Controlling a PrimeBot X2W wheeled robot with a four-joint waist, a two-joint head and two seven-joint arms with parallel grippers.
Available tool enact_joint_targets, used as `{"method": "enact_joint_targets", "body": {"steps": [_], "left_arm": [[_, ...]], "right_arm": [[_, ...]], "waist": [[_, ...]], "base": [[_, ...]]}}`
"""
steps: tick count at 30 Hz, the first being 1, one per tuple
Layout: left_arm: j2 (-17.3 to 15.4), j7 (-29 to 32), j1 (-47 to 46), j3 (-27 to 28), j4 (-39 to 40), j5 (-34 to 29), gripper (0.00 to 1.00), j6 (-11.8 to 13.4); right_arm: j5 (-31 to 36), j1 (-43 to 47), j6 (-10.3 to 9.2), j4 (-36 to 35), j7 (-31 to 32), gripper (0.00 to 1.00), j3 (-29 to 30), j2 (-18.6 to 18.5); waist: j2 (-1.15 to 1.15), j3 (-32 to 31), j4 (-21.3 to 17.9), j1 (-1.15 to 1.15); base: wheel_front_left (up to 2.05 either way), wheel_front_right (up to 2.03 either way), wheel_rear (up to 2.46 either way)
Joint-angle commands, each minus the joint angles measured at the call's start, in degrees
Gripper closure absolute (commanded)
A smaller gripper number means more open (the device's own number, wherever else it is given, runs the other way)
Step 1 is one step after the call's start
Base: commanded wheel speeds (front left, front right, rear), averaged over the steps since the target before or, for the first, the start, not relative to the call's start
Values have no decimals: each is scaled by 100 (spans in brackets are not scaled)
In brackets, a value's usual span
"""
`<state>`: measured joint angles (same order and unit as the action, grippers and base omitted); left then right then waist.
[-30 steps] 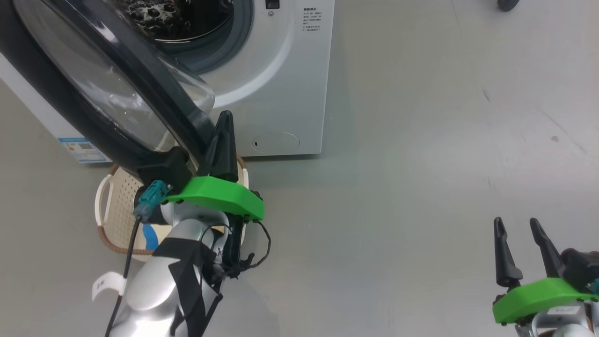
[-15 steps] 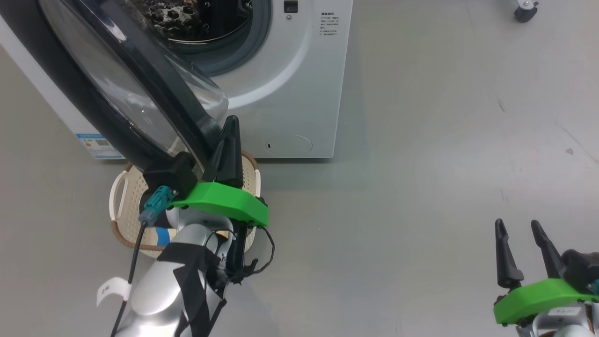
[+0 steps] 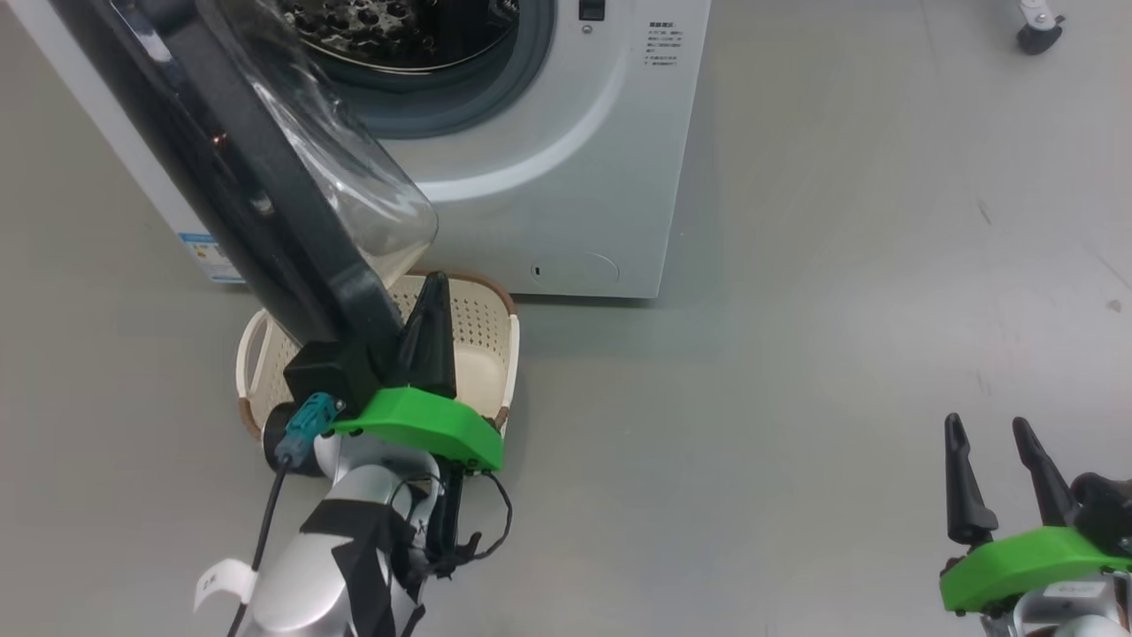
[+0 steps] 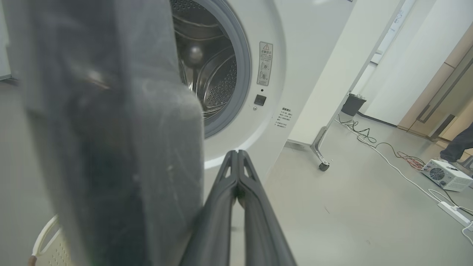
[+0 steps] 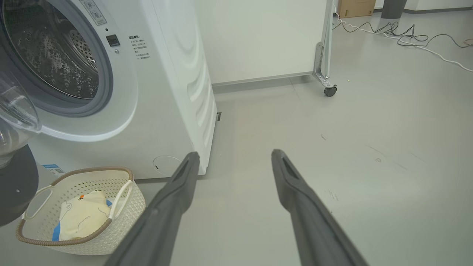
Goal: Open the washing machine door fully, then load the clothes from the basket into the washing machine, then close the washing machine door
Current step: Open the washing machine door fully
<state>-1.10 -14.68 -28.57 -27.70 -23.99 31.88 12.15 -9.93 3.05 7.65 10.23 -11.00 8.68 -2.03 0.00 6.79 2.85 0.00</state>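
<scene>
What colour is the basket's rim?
Brown with a woven look; the basket shows best in the right wrist view.

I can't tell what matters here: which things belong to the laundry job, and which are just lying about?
Part of the job: washing machine, its open door, basket, clothes inside it.

Just lying about: floor cables, white fan box, power strip, dark bin, wheeled partition.

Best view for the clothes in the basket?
Right wrist view: the clothes lie clearly visible in the basket. Head view: the left gripper and washing machine door cover the basket's inside. Left wrist view: a basket handle, lower left.
</scene>
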Motion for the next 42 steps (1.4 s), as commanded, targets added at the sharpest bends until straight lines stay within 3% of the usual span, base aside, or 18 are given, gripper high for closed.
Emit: {"method": "enact_joint_targets", "body": {"steps": [1,27,42], "left_arm": [[-187,-31,-105,292,115,-63,100,31],[-251,-31,585,362,765,-241,100,266],[-561,-31,833,1080,1075,-240,100,462]], "right_arm": [[-15,-162,-16,-164,-12,0,-103,-85],[131,-176,-16,-282,195,0,-7,-85],[138,-215,-16,-379,237,0,-63,-85]], "waist": [[0,13,68,0],[0,114,1542,0],[0,146,1702,0]], "base": [[0,0,0],[0,0,0],[0,0,0]]}}
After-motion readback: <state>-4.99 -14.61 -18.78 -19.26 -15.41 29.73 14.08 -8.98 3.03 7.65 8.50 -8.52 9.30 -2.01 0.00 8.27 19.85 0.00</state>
